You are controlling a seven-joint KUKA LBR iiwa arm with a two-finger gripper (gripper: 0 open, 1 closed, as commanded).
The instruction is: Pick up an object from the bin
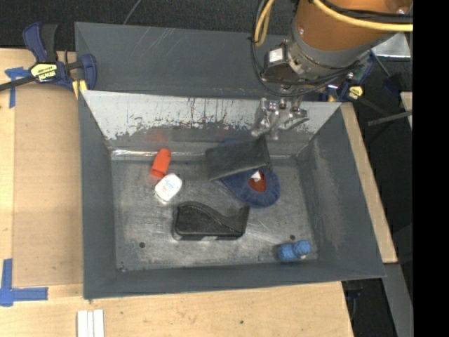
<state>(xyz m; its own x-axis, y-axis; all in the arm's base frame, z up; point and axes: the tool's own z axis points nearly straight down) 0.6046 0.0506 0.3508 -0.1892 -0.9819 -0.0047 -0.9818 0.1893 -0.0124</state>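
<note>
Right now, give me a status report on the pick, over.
Hand at the back wall, right side. Dark flat slab directly below it, hold unclear. Slab overlaps a blue round thing with a red spot.

I see the gripper (279, 121) by the far wall of the bin (98, 188), toward its right corner. A dark grey flat slab (235, 160) lies tilted just below it, overlapping a blue round thing (261, 192). An orange cylinder (161, 161) and a white disc (168, 187) lie toward the left, a black wedge (209, 221) lies mid-floor, and a small blue piece (293, 250) lies in the near right corner.
</note>
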